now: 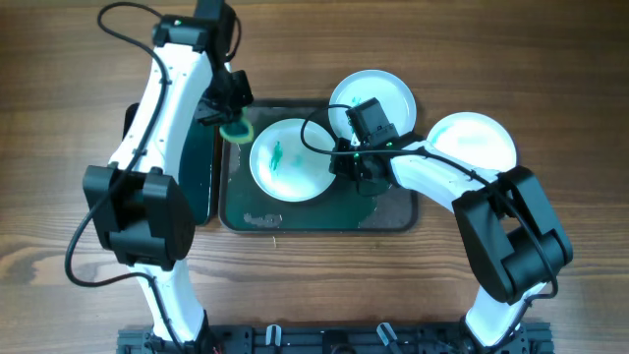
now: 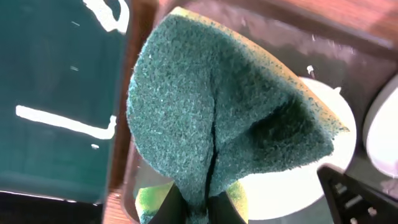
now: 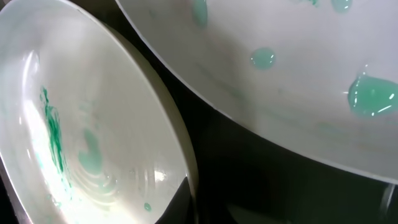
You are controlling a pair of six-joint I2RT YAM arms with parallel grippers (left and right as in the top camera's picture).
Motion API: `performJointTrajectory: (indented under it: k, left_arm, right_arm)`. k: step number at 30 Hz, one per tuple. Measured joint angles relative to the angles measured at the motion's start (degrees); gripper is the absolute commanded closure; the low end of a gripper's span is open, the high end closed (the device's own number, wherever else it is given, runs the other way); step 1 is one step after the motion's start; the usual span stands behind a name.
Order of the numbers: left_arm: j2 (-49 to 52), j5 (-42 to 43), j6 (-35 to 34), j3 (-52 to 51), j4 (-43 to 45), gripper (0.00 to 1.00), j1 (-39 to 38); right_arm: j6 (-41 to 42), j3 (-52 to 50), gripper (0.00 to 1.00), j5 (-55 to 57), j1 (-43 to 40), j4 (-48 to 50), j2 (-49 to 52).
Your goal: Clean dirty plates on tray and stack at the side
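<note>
The dark tray lies at mid table. One white plate with teal smears sits on it. My right gripper is shut on that plate's right rim; in the right wrist view the rim runs between my fingers. A second plate rests at the tray's far right corner, with teal drops showing in the right wrist view. A third plate lies on the table to the right. My left gripper is shut on a green-yellow sponge above the tray's far left corner.
A smaller black tray lies left of the main tray, under my left arm; it also shows in the left wrist view. Bare wood table surrounds everything.
</note>
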Motion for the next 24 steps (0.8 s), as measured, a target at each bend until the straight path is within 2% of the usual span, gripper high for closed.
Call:
performJointTrajectory:
  k: [4,9,13,20,22,24]
  left_arm:
    - [0.0,1.5,0.0,-5.9,3.3,0.96,-4.5]
    - [0.0,2.8,0.0,-17.4,12.3,0.96,-9.4]
    - [0.1,2.8,0.0,-26.3,21.5,0.96,-9.5]
    - [-3.7,1.7,0.1,-34.4,32.5,0.96,-9.4]
    - [-4.0,3.0,2.1,-35.0,33.3,0.96,-9.4]
    - [-4.0,7.3,7.0,-35.1,33.6,0.96,-8.5]
  right_arm:
    - [0.0,0.0,0.96,0.0,0.0,0.0,0.0]
    - [0.0,0.0,0.95,-0.7,0.0,-0.3,0.0]
    - [-0.1,0.0,0.95,-0.8,0.0,-0.3,0.0]
    - [-0.2,0.0,0.96,-0.8,0.0,-0.3,0.0]
    - [-0.2,0.0,0.96,-0.8,0.0,-0.4,0.0]
    - [-0.2,0.0,0.96,-0.7,-0.2,-0.5,0.0]
